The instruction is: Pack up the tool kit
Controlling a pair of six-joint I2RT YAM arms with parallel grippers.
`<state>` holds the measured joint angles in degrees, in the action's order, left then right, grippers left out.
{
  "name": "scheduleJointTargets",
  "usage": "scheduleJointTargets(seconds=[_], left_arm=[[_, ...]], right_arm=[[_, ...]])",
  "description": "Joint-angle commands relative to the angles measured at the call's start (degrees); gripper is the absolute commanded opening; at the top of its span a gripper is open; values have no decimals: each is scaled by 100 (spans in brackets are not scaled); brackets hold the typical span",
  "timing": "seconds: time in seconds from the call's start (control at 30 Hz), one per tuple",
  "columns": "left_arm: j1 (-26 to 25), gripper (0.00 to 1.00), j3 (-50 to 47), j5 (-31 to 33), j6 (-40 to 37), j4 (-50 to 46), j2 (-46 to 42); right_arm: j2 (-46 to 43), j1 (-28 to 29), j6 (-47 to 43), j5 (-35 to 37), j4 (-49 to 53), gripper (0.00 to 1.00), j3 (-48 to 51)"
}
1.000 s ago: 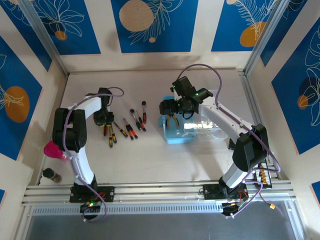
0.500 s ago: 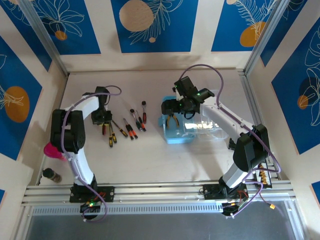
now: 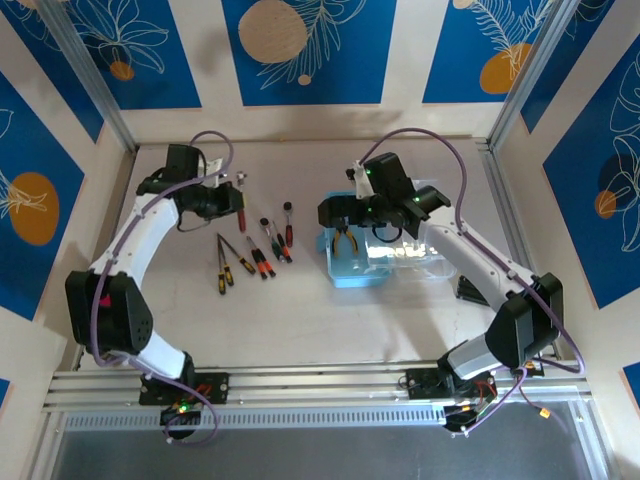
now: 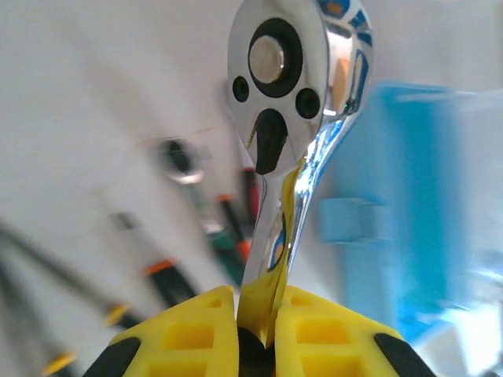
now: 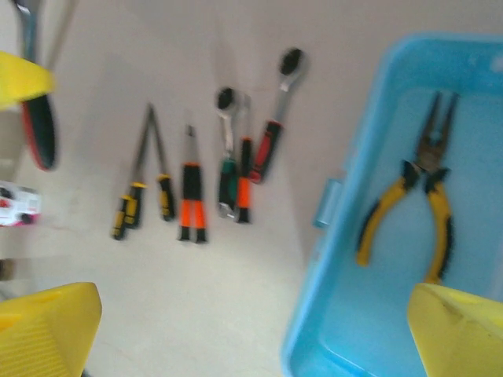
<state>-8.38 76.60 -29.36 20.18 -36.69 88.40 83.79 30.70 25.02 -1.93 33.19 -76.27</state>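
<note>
The left arm has swung up and away from the row of tools, its claw (image 3: 222, 203) clenched on a chrome ratchet wrench (image 4: 295, 71) lifted off the bench (image 3: 300, 330). The right claw (image 5: 251, 326) hangs spread wide over the blue case (image 3: 355, 274), where the yellow-handled pliers (image 5: 428, 196) already lie. With the wrench apparently bound for the case, the next move likely calls for a carry rightward over the screwdrivers (image 3: 250, 257) and a handover to the right claw above the case.
</note>
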Motion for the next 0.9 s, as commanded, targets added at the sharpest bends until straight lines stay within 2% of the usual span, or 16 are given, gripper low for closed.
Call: scheduleJointTargets(seconds=[0.0,0.17,0.37,0.57,0.87], left_arm=[[-455,0,-210,-1482,758,1248,-217],[-1156,0,-259,-1704,1280,2107,-171],[-1735,0,-212,-1793,1661,2770,97],[-2039,0,-129,-1869,1791,3015,321],[-2199,0,-23,-2079,1863,3237,374]], right_arm=[[-122,-53,317,-742,-671,100,47],[20,-62,620,-865,-1087,96,-46],[107,-145,846,-923,-1431,88,-32],[187,-239,983,-1030,-1671,74,54],[347,-318,1159,-1183,-1940,55,169]])
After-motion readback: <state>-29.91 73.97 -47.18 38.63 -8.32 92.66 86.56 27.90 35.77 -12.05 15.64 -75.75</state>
